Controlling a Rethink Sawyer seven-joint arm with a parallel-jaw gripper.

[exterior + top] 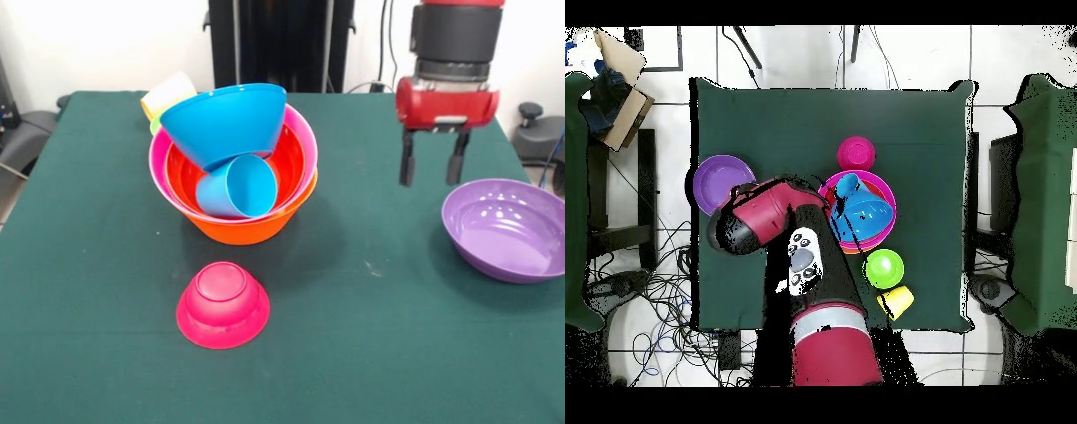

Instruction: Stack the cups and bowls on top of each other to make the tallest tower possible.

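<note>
The tower stands at the table's far middle: a large orange bowl [247,231] as base, a pink bowl [157,168] in it, then a red-orange bowl [296,155]. A light blue cup [238,187] lies on its side inside, and a blue bowl [221,119] leans tilted over it. A small magenta bowl [222,305] sits upside down in front. A purple bowl [508,230] stands upright at the right. My gripper [431,168] is open and empty, hovering just left of and above the purple bowl. A yellow-orange cup [169,92] and a green bowl [884,268] sit behind the tower. No teal bowl shows.
The dark green table [88,265] carries everything. In the overhead view the arm [790,215] reaches between the purple bowl [715,180] and the tower [860,210] and covers the gripper. Other green-covered tables stand off both sides of the table.
</note>
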